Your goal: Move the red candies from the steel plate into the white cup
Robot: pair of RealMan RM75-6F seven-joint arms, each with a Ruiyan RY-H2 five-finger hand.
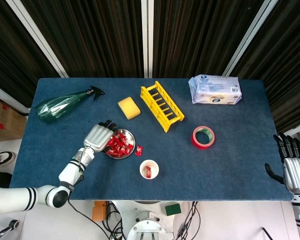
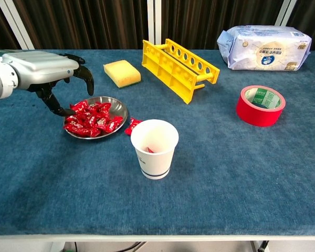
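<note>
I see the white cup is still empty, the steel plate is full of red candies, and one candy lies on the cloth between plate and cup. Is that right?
Not quite. The white cup is not empty: the head view shows one red candy inside it. The rest holds: the steel plate is full of candies, and one stray candy lies on the cloth between them.

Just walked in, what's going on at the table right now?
The left hand is at the left rim of the steel plate, fingers curved down toward the red candies piled there; whether it grips one cannot be told. The white cup stands just right of the plate with a candy inside, and one stray candy lies on the table between them. The right hand hangs off the table's right edge, open.
</note>
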